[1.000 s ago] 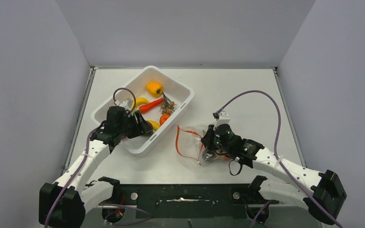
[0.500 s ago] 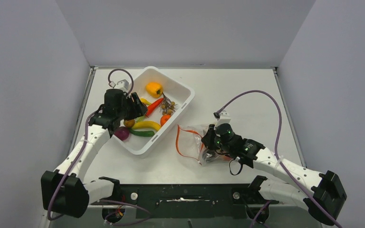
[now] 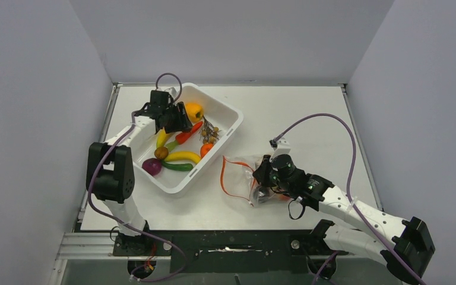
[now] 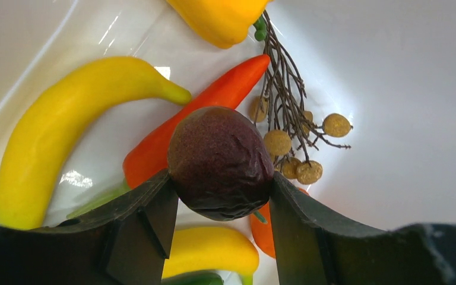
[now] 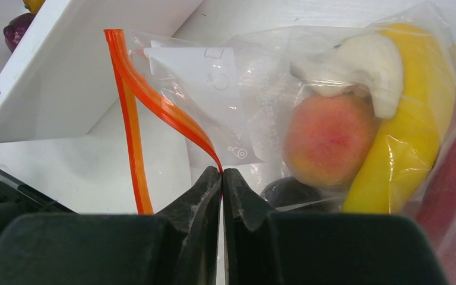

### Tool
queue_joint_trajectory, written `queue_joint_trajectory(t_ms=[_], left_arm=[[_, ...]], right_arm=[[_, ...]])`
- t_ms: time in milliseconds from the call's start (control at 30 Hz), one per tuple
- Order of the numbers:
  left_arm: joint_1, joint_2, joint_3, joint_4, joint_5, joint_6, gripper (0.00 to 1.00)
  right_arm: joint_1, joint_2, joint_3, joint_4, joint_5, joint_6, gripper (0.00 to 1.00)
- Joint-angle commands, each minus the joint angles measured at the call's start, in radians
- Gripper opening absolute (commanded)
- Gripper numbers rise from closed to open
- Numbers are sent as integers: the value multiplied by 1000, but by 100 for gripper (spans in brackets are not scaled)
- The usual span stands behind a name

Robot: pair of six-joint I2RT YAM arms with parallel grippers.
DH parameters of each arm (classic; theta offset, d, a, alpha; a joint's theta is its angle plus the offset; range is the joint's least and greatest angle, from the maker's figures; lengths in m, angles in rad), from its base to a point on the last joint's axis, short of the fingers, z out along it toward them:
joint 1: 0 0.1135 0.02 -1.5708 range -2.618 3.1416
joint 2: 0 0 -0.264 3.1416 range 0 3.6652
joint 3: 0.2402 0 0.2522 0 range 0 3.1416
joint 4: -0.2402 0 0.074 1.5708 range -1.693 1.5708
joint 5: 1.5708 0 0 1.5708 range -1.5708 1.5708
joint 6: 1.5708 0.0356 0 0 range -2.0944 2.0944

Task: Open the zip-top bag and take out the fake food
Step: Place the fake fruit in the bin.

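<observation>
While the pale grey bench (image 3: 309, 113) carries everything, look to its far-left part, where the white rectangular plastic tub (image 3: 228, 113) sits with a glossy yellow pepper (image 4: 219, 18), a long orange-red chili (image 4: 208, 113) and more already inside. Just right of the tub's near corner, towards the near edge, lies the crinkly clear zip-top bag (image 3: 240, 169), mouth gaping, its thin red-orange zip strip (image 5: 154, 104) parted into two bands. It's not empty, though! A fuzzy peach (image 5: 329, 139), a yellow banana (image 5: 418, 130) and a dark plum (image 5: 291, 191) show through the plastic. Over the tub, the left claw (image 4: 219, 187) hangs half-wide, clamped on a wrinkled dark purple plum (image 4: 219, 160) above the chili. The right claw (image 5: 221, 178) is pinched narrow on one lip of the bag, pinning it. So we're mid-unloading, I'd say. This plum wants releasing into the tub, then the left arm must go to the bag and reach into the mouth while the right holds it steady.
</observation>
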Motion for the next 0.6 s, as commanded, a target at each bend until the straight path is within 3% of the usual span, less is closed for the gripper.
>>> queue_joint_trajectory(t_ms=[0, 200, 267, 333, 567], left_arm=[[10, 46, 118, 14, 11, 25, 24], [10, 127, 185, -65, -6, 62, 50], [10, 111, 176, -68, -43, 63, 57], [11, 69, 150, -44, -53, 58, 69], [11, -68, 67, 62, -66, 17, 73]], right_arm=[[-8, -10, 37, 17, -6, 13, 6], [-9, -20, 25, 17, -7, 16, 6], [-10, -24, 23, 16, -6, 15, 7], [-10, -29, 24, 13, -3, 12, 7], [-12, -47, 21, -6, 2, 6, 7]])
